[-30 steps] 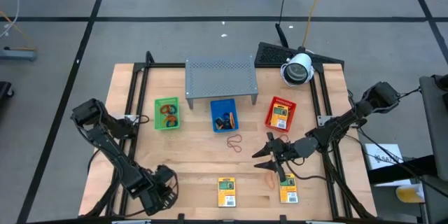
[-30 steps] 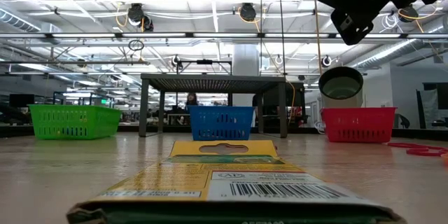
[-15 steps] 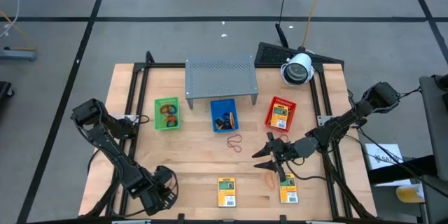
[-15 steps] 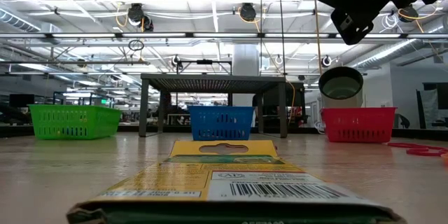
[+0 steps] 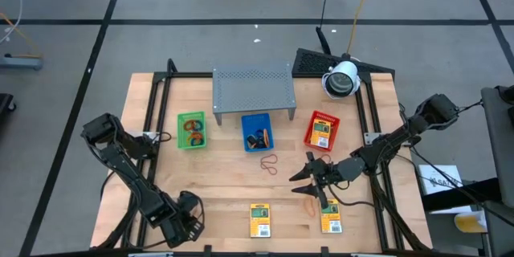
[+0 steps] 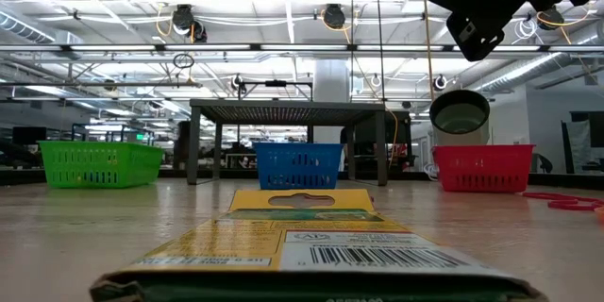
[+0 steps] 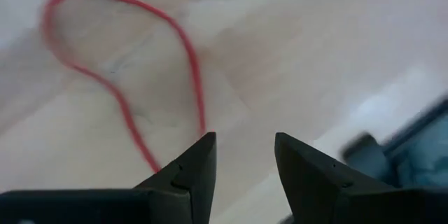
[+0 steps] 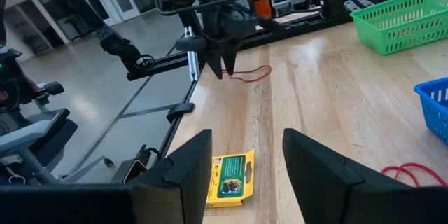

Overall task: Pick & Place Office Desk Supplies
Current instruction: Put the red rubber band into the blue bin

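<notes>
Fingers of the left gripper (image 7: 241, 155) stood open beside the limp, light rubber band (image 7: 126, 77); pinching one strand looked best.

Three trays (image 5: 191, 130) sit in a row mid-table before the shelf (image 5: 252, 90), rubber bands (image 5: 268, 161) nearer, two packets (image 5: 259, 219) along the near edge.

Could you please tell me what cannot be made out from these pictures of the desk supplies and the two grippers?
- Red rubber band, left wrist view: blurred, and its near end is hidden behind the left gripper.
- Green tray contents, high view: too small to identify.
- Front yellow packet, low view: its print is cut off by the bottom edge.
- Right gripper, low view: silhouetted against ceiling lights.
</notes>
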`<action>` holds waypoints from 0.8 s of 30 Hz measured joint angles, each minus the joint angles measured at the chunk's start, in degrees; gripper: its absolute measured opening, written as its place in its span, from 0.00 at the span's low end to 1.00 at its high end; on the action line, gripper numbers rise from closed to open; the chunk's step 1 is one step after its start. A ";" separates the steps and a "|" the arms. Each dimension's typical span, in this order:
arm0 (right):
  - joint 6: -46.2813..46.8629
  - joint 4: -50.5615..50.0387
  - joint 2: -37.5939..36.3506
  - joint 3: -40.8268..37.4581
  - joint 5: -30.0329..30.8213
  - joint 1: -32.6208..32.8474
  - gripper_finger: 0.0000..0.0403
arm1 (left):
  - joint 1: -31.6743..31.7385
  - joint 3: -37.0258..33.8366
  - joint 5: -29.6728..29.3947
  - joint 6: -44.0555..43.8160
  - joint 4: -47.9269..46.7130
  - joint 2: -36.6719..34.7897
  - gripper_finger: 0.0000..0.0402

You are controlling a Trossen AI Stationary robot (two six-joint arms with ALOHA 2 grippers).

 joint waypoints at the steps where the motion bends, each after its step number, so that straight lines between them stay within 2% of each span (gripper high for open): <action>1: -0.01 0.00 0.00 0.00 -0.01 0.00 0.41 | 0.00 0.00 0.01 -0.70 -1.08 0.00 0.38; 8: 0.06 0.02 0.00 0.00 -0.01 0.01 0.41 | 0.33 0.00 4.38 -0.29 -0.90 1.84 0.38; 20: 0.08 0.05 0.00 0.02 -0.01 0.02 0.41 | 0.44 -0.02 3.96 -0.24 0.31 2.93 0.37; 24: 0.08 0.07 -0.02 0.02 -0.02 0.02 0.41 | 0.44 -0.02 3.89 -0.22 0.64 2.93 0.29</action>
